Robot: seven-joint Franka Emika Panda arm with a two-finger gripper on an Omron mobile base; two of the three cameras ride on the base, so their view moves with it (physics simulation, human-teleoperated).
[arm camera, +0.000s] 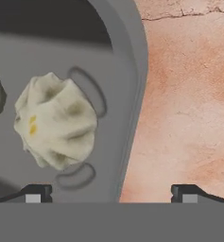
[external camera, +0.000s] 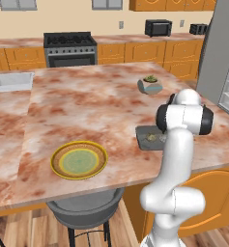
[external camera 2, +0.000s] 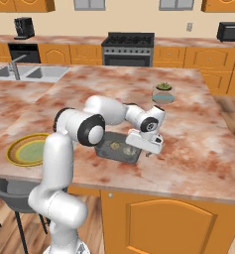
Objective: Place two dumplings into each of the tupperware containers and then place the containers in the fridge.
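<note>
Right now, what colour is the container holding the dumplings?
Dark grey container, clearest in the hand view.

- The surface [external camera: 87,96] is mottled marble in reddish-brown and cream, with a thin dark crack line beyond the end effector [arm camera: 111,191] in the hand view.
- The tupperware container [arm camera: 127,71] under the end effector is dark grey, with darker oval marks on its floor.
- The dumpling [arm camera: 54,120] in it is pale cream-tan with olive shadowed folds and small yellow flecks.
- The end effector's finger tips [arm camera: 35,193] are dark with light grey pads.
- The plate [external camera: 78,160], well to the end effector's side, has a yellow rim, brown ring and green centre.
- The cabinets [external camera 2: 158,223] are orange.
- The arm [external camera 2: 54,163] is white with dark joints.
</note>
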